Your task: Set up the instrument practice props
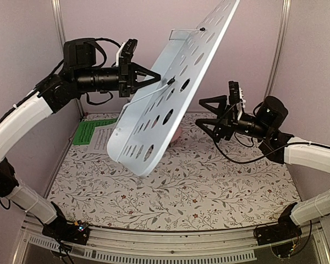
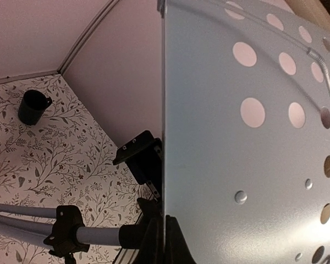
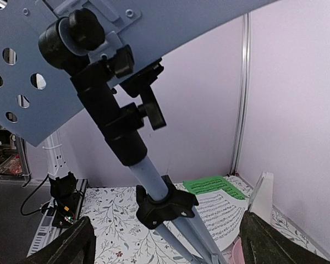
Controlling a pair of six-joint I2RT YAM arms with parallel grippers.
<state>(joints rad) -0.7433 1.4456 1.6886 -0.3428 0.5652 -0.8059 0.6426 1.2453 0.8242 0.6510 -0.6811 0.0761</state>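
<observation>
Top external, music stand (image 1: pixel 170 82): tilted up off the bench (image 1: pixel 209 198), its long axis running 7 to 1 o'clock.
Pole (image 3: pixel 148 176): in the right wrist view it slants 11 to 5 o'clock, dead ahead between the two tips.
Left fingers (image 1: pixel 147 72): clenched on the stand's 9 o'clock edge, carrying it.
Right fingers (image 1: pixel 212 100): spread wide, gripping nothing. The stand sits at their 9 o'clock, so I'd guess this arm goes for the pole.
Green sheet (image 1: pixel 88 132), white sheet (image 1: pixel 102 137): flat at the bench's 10 o'clock corner.
Metronome (image 3: pixel 261 195): just beside the sheets.
</observation>
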